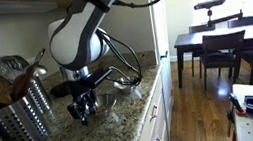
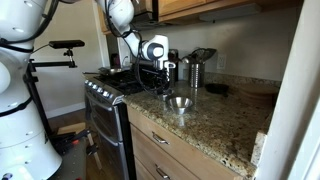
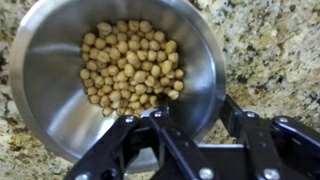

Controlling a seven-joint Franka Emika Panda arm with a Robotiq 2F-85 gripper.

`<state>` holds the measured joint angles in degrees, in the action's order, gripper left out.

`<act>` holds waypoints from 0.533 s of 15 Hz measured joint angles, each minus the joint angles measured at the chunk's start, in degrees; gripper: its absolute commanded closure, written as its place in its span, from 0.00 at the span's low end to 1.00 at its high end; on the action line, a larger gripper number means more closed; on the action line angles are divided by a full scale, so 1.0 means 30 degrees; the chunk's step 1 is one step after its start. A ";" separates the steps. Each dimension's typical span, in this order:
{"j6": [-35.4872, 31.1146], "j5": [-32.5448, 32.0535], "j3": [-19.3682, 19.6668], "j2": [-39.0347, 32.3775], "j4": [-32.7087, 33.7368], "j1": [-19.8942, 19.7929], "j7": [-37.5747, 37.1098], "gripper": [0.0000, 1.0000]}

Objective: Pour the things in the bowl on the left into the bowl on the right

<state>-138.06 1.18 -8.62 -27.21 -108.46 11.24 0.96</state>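
In the wrist view a shiny metal bowl holds a heap of small tan beans and stands on the speckled granite counter. My gripper straddles the bowl's near rim, with one finger inside the bowl and the other finger outside the wall, a gap still between them. In both exterior views the gripper hangs low over the counter. A metal bowl stands apart from it on the counter. I cannot tell which bowl this is.
A perforated metal utensil holder with wooden spoons stands close beside the arm, with another utensil holder against the wall. A stove adjoins the counter. The counter edge drops to a wooden floor, with a dining table beyond.
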 measured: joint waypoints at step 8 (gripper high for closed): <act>0.0030 -0.0234 0.0072 -0.0004 0.0695 -0.0006 -0.0002 0.92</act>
<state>-137.98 0.48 -8.40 -27.22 -106.37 11.22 0.95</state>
